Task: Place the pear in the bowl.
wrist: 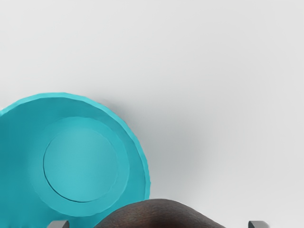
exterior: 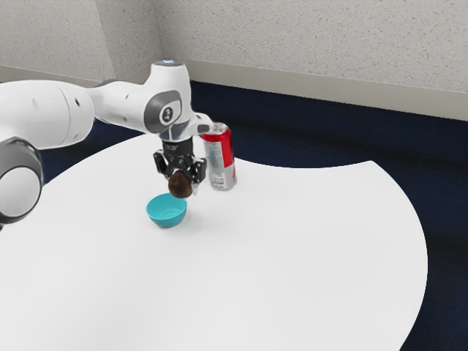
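Pear (wrist: 159, 214) pinched in gripper (exterior: 180, 176), had grasp and lift done but lacked shift and release into bowl (exterior: 167, 220) at the exterior view's seven o'clock.

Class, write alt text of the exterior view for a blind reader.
A robot arm holds a brown pear in its jaws, in the air near an empty turquoise bowl; a red-and-silver can stands on the white table.
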Controlling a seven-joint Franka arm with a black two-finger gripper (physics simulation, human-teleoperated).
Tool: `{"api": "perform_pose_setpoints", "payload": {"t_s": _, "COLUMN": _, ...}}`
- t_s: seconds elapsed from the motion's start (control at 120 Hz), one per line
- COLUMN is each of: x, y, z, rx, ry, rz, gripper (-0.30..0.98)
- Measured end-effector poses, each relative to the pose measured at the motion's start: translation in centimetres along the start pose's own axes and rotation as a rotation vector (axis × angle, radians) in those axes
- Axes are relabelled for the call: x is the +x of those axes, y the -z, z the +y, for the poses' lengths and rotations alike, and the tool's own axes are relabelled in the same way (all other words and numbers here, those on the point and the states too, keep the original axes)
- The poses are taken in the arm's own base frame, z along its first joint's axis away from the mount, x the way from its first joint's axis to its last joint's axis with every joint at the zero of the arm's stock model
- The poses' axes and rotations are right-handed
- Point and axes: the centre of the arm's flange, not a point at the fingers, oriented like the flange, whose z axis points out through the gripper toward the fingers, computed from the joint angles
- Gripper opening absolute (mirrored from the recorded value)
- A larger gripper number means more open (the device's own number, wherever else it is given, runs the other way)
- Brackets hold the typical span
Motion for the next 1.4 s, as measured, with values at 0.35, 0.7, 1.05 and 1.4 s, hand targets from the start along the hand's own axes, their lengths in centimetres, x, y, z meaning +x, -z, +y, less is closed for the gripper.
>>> {"api": "perform_pose_setpoints", "payload": {"t_s": 0.35, "x": 2.1, "y": -3.6, "z": -6.1, "rx": 0.007, "ry": 0.013, "rz": -0.044, "gripper": 0.39}}
{"api": "perform_pose_setpoints", "payload": {"t_s": 0.7, "x": 3.1, "y": -6.0, "z": -6.8, "rx": 0.004, "ry": -0.016, "rz": -0.07, "gripper": 0.5}}
{"api": "perform_pose_setpoints", "payload": {"t_s": 1.05, "x": -0.5, "y": 3.6, "z": -3.5, "rx": -0.027, "ry": -0.093, "rz": 0.0, "gripper": 0.65}}
{"api": "perform_pose_setpoints", "payload": {"t_s": 1.4, "x": -12.3, "y": 23.0, "z": -1.3, "rx": -0.024, "ry": -0.144, "rz": 0.102, "gripper": 0.68}}
